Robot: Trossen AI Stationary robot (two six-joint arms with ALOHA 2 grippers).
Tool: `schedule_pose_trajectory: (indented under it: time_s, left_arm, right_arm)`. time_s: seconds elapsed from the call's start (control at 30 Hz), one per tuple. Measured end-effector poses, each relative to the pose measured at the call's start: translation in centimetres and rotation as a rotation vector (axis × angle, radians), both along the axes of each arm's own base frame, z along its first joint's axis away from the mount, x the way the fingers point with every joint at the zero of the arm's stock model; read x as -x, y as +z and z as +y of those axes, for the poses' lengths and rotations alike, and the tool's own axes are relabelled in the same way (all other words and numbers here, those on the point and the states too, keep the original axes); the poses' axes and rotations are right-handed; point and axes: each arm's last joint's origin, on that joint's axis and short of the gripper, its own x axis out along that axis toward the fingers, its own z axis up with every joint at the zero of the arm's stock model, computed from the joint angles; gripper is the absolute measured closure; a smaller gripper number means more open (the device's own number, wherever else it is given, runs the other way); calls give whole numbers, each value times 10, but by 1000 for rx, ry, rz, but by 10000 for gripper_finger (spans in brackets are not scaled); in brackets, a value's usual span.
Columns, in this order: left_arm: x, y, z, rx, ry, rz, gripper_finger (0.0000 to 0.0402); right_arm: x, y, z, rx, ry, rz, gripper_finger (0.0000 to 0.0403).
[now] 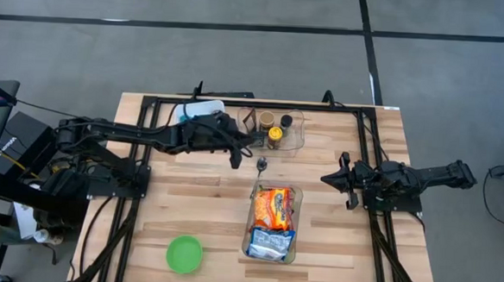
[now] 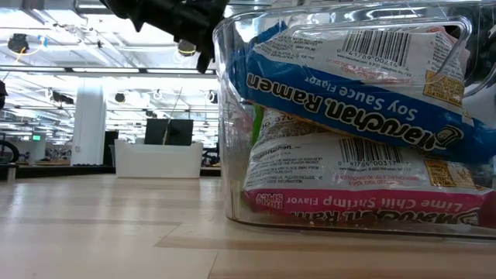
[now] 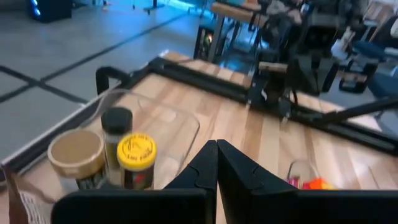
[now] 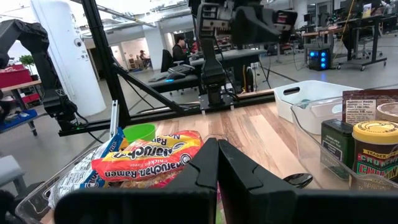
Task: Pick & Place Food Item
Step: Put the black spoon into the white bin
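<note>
A clear bin at the table's middle holds ramen packets: an orange one and a blue-and-white one. The low view shows the packets stacked against the bin's wall. A clear tray at the far edge holds a yellow-lidded jar, a tan-lidded jar and a dark-lidded one. My left gripper hovers shut beside that tray's left side, its fingers together with nothing between them. My right gripper waits shut at the table's right.
A spoon lies between the tray and the bin. A green bowl sits near the front left, and a white container at the far left. A black frame runs round the table's edges.
</note>
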Motion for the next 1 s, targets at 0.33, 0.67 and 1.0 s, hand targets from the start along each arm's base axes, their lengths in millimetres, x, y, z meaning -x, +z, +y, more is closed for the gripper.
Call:
schedule_pose_trajectory:
  time_s: [0.33,0.67,1.0]
  left_arm:
    - [0,0,-1,263,74,-75,402]
    - [-1,-8,-30,716,154,-92,402]
    - [-1,-18,-34,800,285,-77,402]
  right_arm:
    - [0,0,0,0,0,0,403]
    - [0,0,0,0,0,0,403]
    - [0,0,0,0,0,0,403]
